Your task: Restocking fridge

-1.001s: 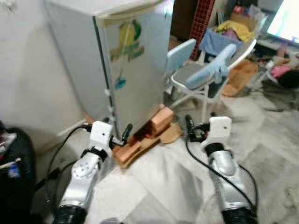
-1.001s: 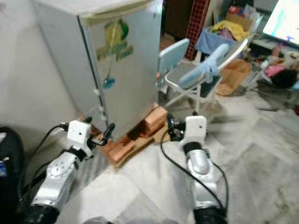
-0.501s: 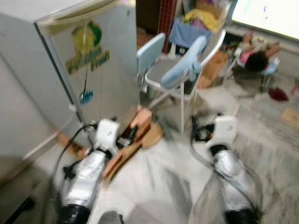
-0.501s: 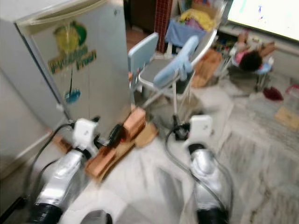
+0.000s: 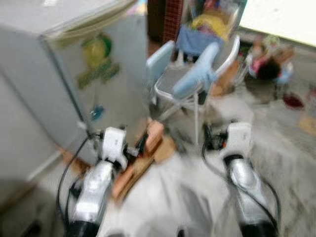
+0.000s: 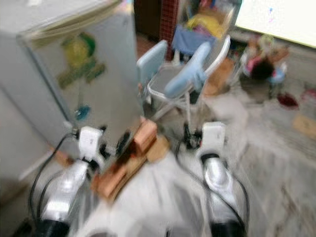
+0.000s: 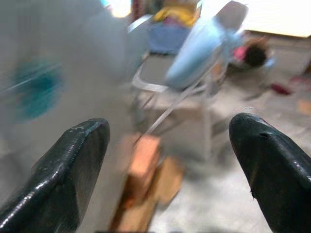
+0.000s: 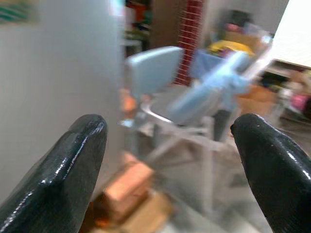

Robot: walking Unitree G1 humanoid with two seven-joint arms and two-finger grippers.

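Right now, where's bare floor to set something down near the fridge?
Bare floor lies between the left end effector and the right end effector, both open. Crowded: bricks under the fridge, the folding chair beside it, and clutter behind. The frames are blurred.

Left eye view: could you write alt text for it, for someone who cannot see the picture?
Blurred view down at a closed small grey fridge standing on bricks, with a folding chair beside it. The robot's two silver arms reach forward, the left gripper near the bricks, the right gripper over the pale floor. Clutter lies behind.
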